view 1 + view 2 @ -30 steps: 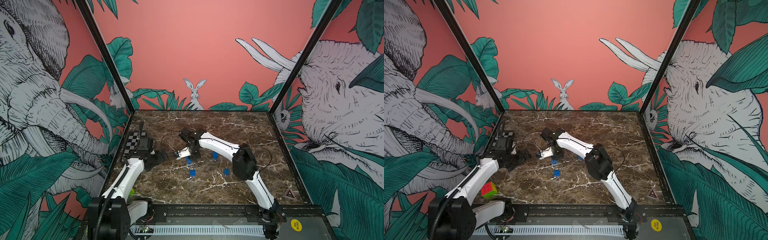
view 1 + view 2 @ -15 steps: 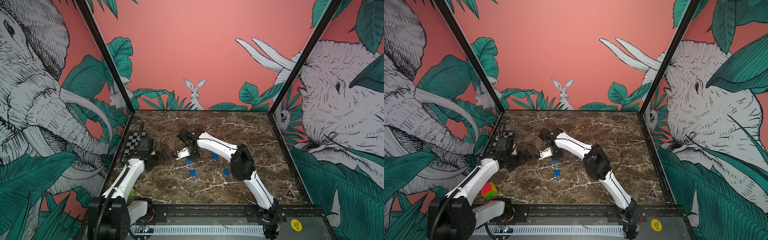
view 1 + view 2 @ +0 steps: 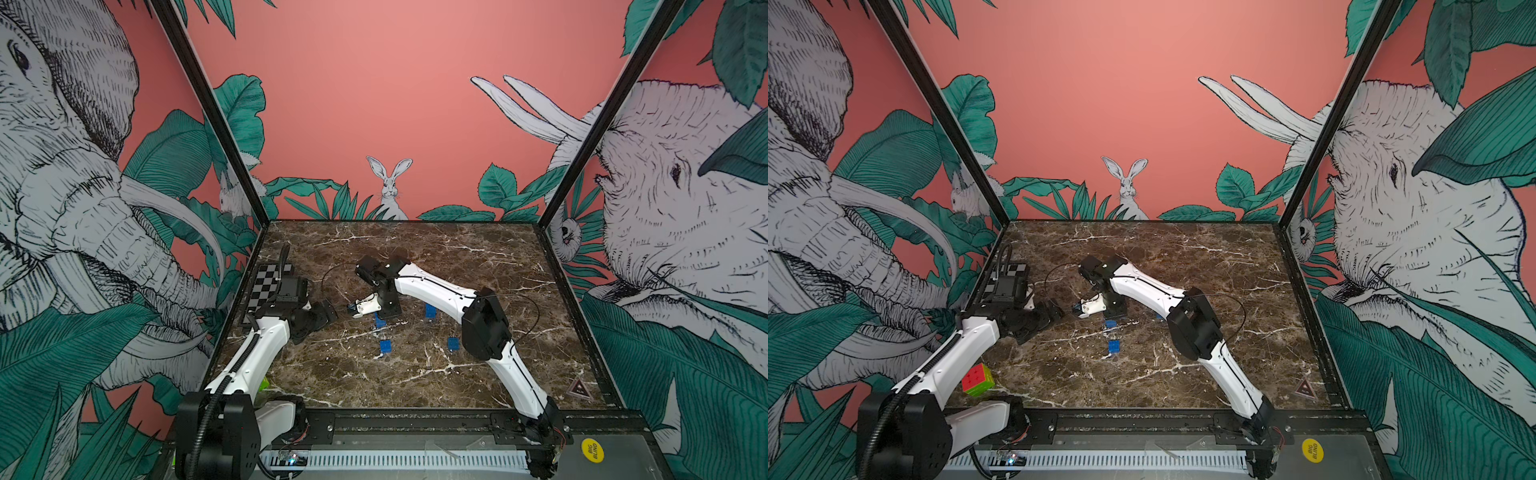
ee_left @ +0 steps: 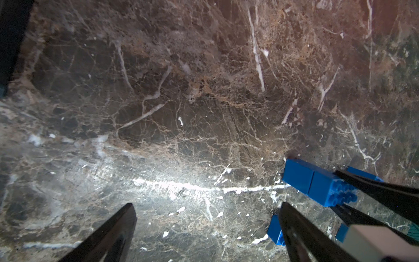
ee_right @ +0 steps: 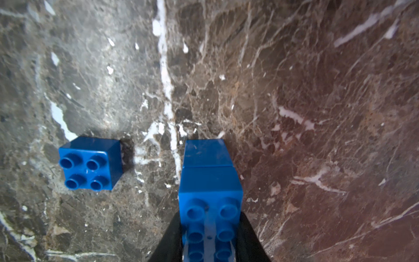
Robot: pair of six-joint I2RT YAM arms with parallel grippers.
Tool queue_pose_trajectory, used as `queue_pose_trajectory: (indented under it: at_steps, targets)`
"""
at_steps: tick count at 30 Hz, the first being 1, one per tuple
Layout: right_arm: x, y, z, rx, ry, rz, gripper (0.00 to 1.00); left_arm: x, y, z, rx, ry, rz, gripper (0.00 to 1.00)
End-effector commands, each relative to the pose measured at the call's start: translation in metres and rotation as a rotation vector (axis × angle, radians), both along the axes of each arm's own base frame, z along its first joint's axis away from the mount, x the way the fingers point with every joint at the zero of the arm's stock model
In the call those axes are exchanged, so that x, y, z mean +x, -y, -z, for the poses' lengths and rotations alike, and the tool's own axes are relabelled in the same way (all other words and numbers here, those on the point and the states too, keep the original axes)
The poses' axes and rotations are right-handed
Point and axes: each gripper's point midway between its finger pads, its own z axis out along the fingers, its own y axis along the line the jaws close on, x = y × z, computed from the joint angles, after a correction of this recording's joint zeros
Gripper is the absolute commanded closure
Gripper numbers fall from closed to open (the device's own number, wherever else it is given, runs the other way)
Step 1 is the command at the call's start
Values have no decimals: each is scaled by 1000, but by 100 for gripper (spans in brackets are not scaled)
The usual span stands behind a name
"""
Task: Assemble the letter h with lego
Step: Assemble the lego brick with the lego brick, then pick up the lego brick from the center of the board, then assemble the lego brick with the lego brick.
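Note:
My right gripper (image 5: 209, 236) is shut on a stack of two joined blue lego bricks (image 5: 209, 192), held just above the marble; in the left wrist view the stack (image 4: 317, 183) hangs beside my left gripper. My left gripper (image 4: 204, 226) is open and empty, with one finger (image 4: 301, 236) partly covering a loose brick (image 4: 274, 231). A square brick (image 5: 88, 163) lies next to the held stack. In a top view the grippers face each other, left gripper (image 3: 326, 312) and right gripper (image 3: 353, 308), with loose bricks (image 3: 386, 346) (image 3: 430, 310) (image 3: 453, 343) nearby. No letter h shows.
A multicoloured puzzle cube (image 3: 978, 379) sits at the near left edge by the left arm. A checkerboard card (image 3: 266, 286) lies at the left wall. A triangle sticker (image 3: 579, 388) marks the near right corner. Painted walls enclose the marble table (image 3: 415, 249).
The right gripper is in about the same place with the blue stack. The left arm has barely shifted.

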Motion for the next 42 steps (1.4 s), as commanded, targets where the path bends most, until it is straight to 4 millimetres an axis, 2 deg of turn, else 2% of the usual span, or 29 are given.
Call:
queue_pose_trajectory:
  at_steps: [1, 8, 12, 15, 20, 27, 42]
  targets:
    - [2, 23, -18, -42, 11, 52, 100, 7, 5, -9, -9, 17, 29, 1]
    - [11, 41, -51, 33, 19, 140, 100, 16, 12, -13, -9, 21, 58, 1]
    - [16, 58, -59, 46, 17, 186, 100, 20, 17, -14, -5, 20, 79, 1]
    - [12, 65, -64, 76, 1, 191, 100, 21, 23, -13, -1, 19, 95, 1]
    - [13, 79, -55, 90, -42, 228, 100, 23, 29, -11, 5, 19, 110, 1]
    - [10, 87, -36, 74, -65, 246, 100, 23, 30, -14, 11, 27, 112, 1]
    - [14, 96, -21, 86, -79, 252, 100, 20, 30, -11, 17, 24, 110, 1]
